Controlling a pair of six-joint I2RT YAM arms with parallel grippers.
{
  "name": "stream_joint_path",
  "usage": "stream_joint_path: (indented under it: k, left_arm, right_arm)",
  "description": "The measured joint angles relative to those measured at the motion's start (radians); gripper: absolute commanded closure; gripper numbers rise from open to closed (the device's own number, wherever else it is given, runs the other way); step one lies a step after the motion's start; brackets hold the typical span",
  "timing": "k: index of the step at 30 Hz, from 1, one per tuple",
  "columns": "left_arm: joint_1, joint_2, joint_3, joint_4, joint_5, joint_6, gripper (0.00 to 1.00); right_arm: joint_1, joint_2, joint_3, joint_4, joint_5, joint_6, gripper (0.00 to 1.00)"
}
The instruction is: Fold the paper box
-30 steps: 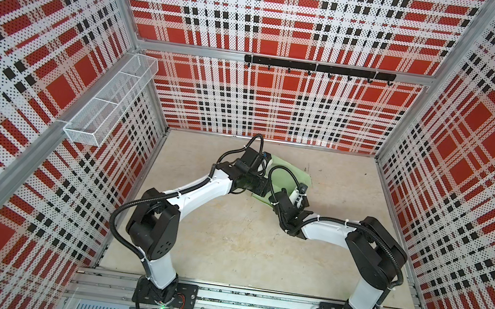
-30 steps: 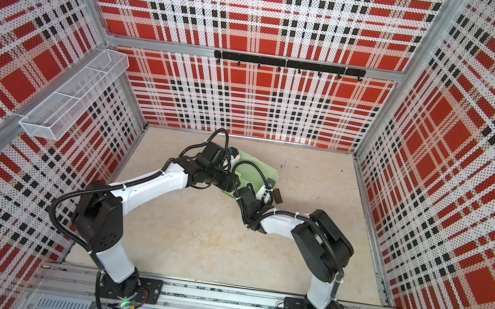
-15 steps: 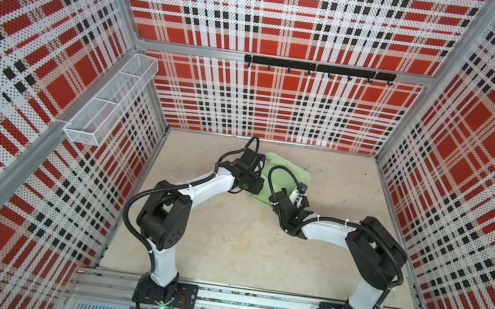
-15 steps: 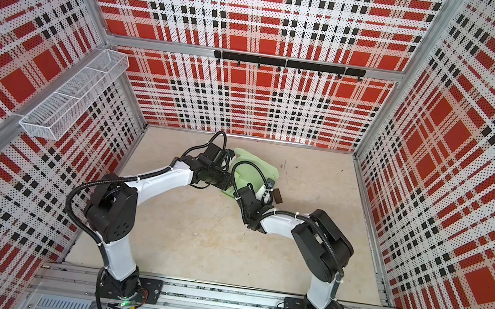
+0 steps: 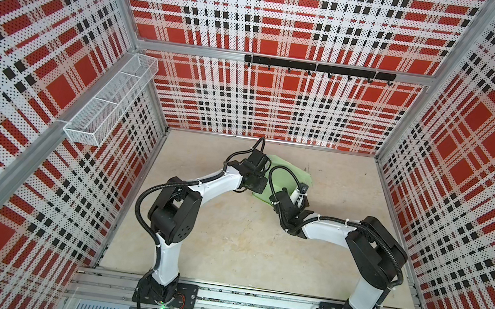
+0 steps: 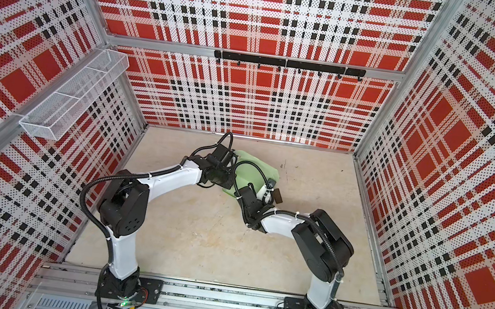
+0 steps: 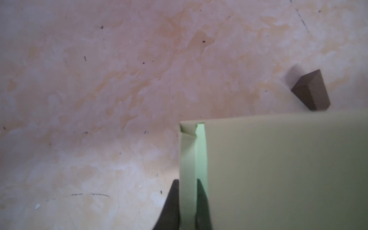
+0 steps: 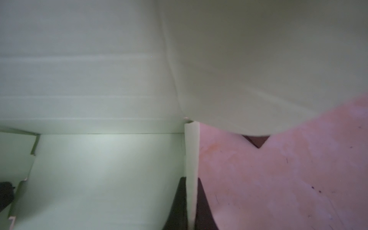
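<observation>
The paper box (image 5: 289,176) is lying on the counter (image 5: 227,241), toward the far middle. The left gripper (image 7: 186,181) is sitting at its left side, the right gripper (image 8: 191,180) at its near-right side, and a wedge (image 6: 277,195) is lying just right of it.

A dark brown wedge (image 7: 310,90) lies on the beige table (image 7: 99,89), a wire basket (image 5: 111,98) on the wall (image 5: 24,48).
</observation>
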Motion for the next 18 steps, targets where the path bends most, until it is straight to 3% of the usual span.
stream_joint_path:
  k: [4,7,18]
  left_arm:
    - [-0.018,0.003,0.0,0.0,-0.047,-0.007,0.99]
    - [-0.024,0.004,0.0,0.0,-0.062,-0.012,0.89]
    - [-0.032,0.04,-0.04,0.038,-0.072,-0.049,0.84]
  right_arm:
    - [0.0,0.0,0.0,-0.007,-0.002,0.0,1.0]
    - [0.0,0.0,0.0,-0.01,-0.003,0.0,1.0]
    - [-0.001,0.038,0.0,-0.018,-0.03,0.002,1.0]
